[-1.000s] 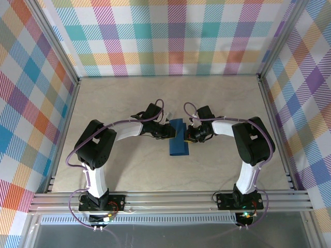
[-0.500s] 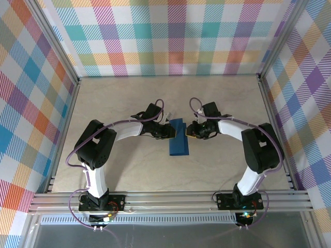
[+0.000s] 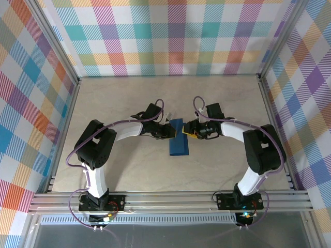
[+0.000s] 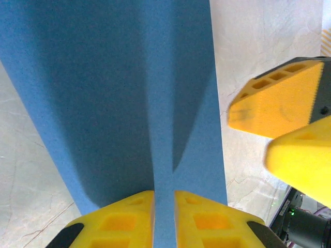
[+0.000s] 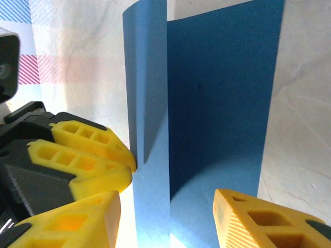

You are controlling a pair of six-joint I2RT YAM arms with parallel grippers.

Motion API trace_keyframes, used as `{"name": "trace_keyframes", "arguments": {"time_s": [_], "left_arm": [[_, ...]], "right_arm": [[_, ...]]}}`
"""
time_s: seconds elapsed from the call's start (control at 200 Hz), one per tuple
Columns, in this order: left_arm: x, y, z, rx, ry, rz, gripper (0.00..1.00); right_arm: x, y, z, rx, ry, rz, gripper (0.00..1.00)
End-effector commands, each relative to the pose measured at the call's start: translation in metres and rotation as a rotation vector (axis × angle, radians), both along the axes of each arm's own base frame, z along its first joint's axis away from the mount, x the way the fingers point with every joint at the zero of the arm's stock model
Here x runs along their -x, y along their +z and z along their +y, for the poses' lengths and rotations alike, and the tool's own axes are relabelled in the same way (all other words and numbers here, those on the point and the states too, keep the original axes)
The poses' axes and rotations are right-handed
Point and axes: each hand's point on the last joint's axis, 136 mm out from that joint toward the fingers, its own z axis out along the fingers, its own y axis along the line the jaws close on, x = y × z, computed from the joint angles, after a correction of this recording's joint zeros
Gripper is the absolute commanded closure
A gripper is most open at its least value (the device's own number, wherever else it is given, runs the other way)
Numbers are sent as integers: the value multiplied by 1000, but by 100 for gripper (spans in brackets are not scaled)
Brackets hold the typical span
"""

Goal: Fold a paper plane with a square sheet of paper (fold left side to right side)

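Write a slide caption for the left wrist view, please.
Left gripper rests on the blue paper sheet; the open right gripper stands beside it.

The table (image 3: 129, 98) is pale tan, with faint marks like stone. Behind the table stands the back wall (image 3: 170, 36), made of checked cloth with squares of pink, blue, yellow, green, orange and purple. The same cloth makes the left wall (image 3: 26, 103) and the right wall (image 3: 310, 93) beside the table. Grey metal bars (image 3: 57, 46) slant up from the table's two back corners. Long metal rails (image 3: 170, 199) lie along the table's near edge. Past the rails is a shiny grey strip (image 3: 170, 235). The light is bright and even, and shadows on the table are soft.
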Motion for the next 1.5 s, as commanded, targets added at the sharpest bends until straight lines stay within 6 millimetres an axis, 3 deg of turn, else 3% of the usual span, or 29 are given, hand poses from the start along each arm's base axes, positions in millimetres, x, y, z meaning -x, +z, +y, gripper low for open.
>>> {"name": "trace_keyframes", "arguments": {"time_s": [0.0, 0.28, 0.49, 0.66, 0.86, 1.085, 1.495], "left_arm": [[6, 0, 0, -13, -16, -1, 81], [7, -1, 0, -12, -16, 2, 81], [6, -1, 0, -16, -13, 1, 79], [4, 4, 4, -28, 0, -26, 72], [-2, 11, 21, -88, 59, -91, 56], [-1, -2, 28, -127, 67, -68, 44], [-7, -19, 16, -146, 55, -30, 42]], "right_arm": [[-1, 2, 16, -66, 33, 10, 50], [-1, -5, 26, -82, 56, 27, 59], [-1, -13, 27, -72, 56, 44, 76], [0, -21, 24, -39, 44, 59, 88], [0, -30, 19, 3, 35, 73, 89], [-1, -34, 16, 33, 28, 78, 89], [-1, -39, 12, 60, 14, 87, 88]]}}
